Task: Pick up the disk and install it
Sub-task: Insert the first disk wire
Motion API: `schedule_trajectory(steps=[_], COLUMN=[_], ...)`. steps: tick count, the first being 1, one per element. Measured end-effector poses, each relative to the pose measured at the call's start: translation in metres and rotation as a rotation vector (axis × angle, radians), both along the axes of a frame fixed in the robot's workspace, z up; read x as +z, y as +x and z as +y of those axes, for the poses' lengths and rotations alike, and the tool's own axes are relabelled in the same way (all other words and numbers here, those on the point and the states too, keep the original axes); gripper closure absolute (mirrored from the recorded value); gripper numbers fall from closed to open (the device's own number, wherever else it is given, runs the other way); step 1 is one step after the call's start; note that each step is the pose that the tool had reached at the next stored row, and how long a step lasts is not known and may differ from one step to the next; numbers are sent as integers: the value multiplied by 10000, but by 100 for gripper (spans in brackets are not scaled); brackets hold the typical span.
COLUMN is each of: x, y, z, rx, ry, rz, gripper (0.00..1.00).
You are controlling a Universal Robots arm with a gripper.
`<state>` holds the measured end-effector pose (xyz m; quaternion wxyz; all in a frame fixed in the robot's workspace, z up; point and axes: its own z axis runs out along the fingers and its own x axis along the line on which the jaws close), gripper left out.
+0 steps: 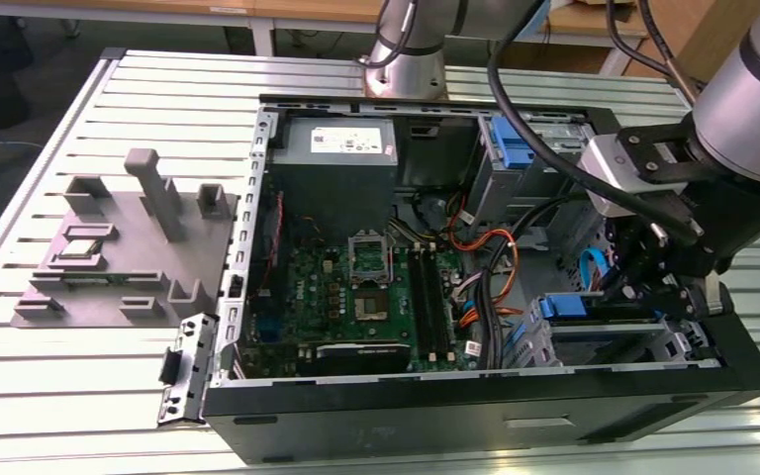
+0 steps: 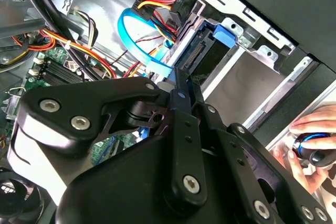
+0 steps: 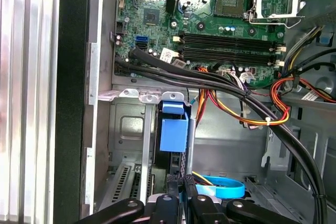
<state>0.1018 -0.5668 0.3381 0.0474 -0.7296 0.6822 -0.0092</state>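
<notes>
We find the disk (image 1: pixel 601 332) already down inside the open computer case (image 1: pixel 486 411), standing on edge in the metal drive cage (image 1: pixel 677 346) at about four o'clock from the motherboard (image 1: pixel 353 297) in the exterior view. What shows of it is a dark, narrow body with a bright blue plastic carrier tab; in the first wrist view the disk (image 3: pixel 173 135) rises between two grey metal cage walls, and in the second wrist view the disk (image 2: pixel 210 51) sits with its connector edge toward a looping blue flat cable (image 2: pixel 139 45). The gripper (image 1: pixel 671 287) hangs just above the cage, and in the second wrist view the gripper (image 2: pixel 181 111) has its black linkage drawn close together right at the disk's near edge; we cannot tell whether the jaws hold it or merely sit narrow beside it. A person's hand (image 2: pixel 307 148) rests on a dark device with a blue ring outside the case. The case lies on a slatted aluminium worktop (image 1: pixel 116 396), with a grey fixture (image 1: pixel 123 252) at nine o'clock from the case. Wooden tables stand beyond, toward twelve o'clock.
</notes>
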Motion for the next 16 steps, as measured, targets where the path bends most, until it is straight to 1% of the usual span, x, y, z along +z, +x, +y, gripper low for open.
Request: schedule_trajectory(steps=[3, 16], x=[-16, -26], y=[0, 0], z=[0, 0], rx=[0, 0], ry=[3, 0], rz=[0, 0], gripper=[84, 84])
